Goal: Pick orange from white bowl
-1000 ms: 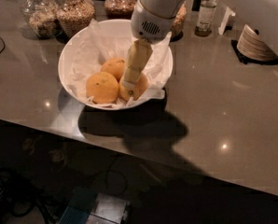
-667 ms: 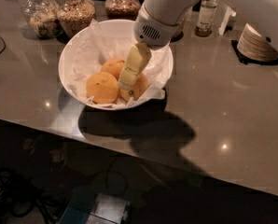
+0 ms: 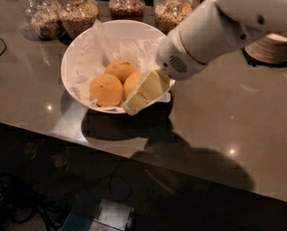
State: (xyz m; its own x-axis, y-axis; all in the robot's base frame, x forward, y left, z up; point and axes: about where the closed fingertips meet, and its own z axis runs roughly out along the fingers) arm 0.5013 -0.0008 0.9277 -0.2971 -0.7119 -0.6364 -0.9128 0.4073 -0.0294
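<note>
The white bowl [image 3: 64,76], lined with crumpled white paper, stands on the grey counter and holds three oranges. A paler orange [image 3: 132,83] lies at the right side of the bowl, partly hidden behind my gripper [image 3: 133,106]. A deeper orange one with dark specks [image 3: 106,90] lies front left. One with a greenish top mark [image 3: 120,69] lies behind. My gripper reaches in from the right at a low slant. Its pale yellow tips lie over the bowl's front right rim, against the paler orange.
Several glass jars of grains [image 3: 78,12] stand in a row behind the bowl. A stack of small pale plates [image 3: 271,47] sits at the back right. The counter's front edge [image 3: 134,150] runs just below the bowl, with dark floor beneath.
The arm has tilted from steeply above the bowl to a low slant from the right. The gripper tip has shifted toward the front right rim. The third orange still shows.
</note>
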